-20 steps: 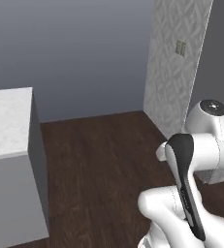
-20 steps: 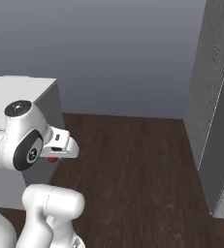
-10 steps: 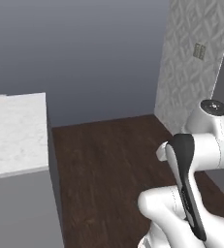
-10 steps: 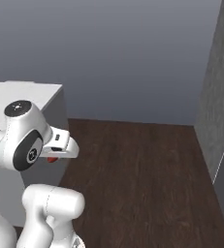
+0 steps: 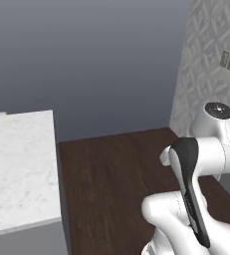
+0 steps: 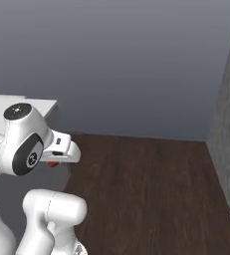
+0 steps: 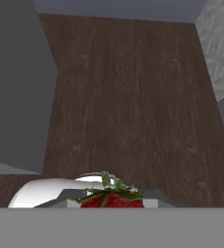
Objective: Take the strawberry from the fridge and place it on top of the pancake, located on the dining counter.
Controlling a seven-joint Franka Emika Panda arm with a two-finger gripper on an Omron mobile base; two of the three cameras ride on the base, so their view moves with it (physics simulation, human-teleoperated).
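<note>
Clearly the tool (image 7: 112, 203) grips the strawberry (image 7: 112, 199) above dark floor (image 7: 133, 97).

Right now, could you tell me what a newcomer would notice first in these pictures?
Probably the red strawberry with green leaves, low in the hand view, held in the shut pincer above dark wooden floor. Next, the white marble-veined counter at the left of the left base view, across the floor from the patterned grey wall.
</note>
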